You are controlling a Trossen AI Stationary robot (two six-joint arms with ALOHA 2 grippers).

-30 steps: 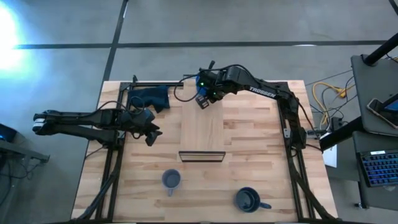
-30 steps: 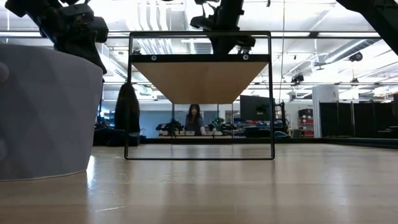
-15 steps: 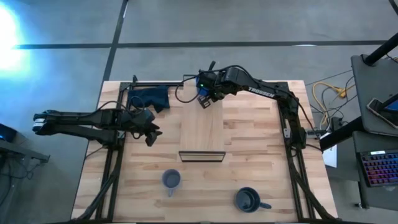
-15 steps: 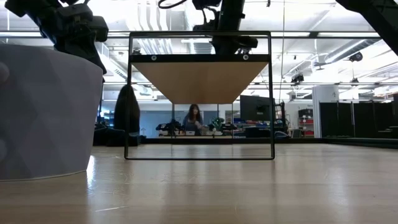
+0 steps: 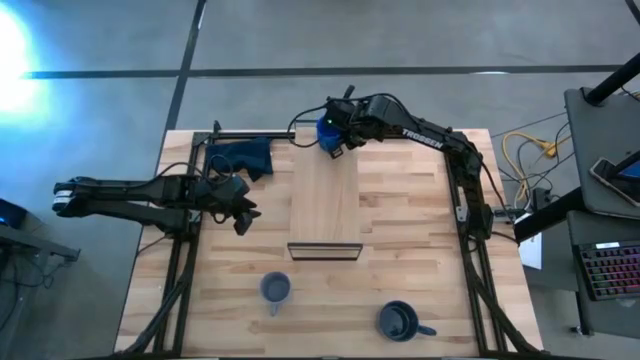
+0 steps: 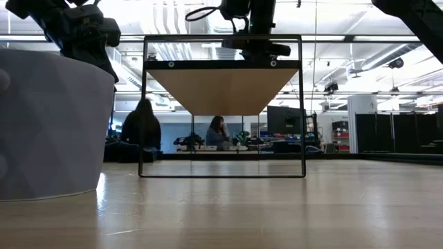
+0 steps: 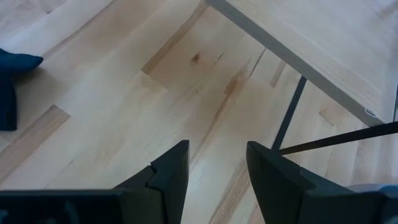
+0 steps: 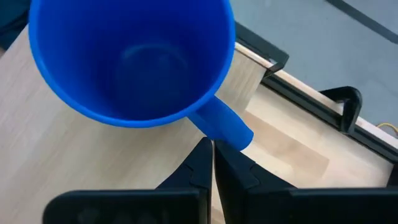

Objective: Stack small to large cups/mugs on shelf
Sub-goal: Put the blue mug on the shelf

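The bright blue mug is over the far end of the light wood shelf; in the high view it shows as a blue spot. My right gripper is shut, with its tips at the mug's handle. My left gripper is open and empty, well above the table left of the shelf. The small grey-blue mug and the dark navy mug stand on the tabletop near the front edge. The grey-blue mug fills the left of the low view. My right gripper's shut fingertips meet the bright blue mug's handle at its outer end, coming slanting down from the table's right side. The handle hides the very tips. Whether they pass under it, I cannot tell. The mug's opening faces up.
A dark blue cloth lies at the table's far left. The shelf's dark metal frame stands at its near end. A black clamp sits on the table's far edge. People show in the room behind the table.
My right gripper has gone toward the table's far edge along the shelf. The bright blue mug has gone with it, to the shelf's far end.
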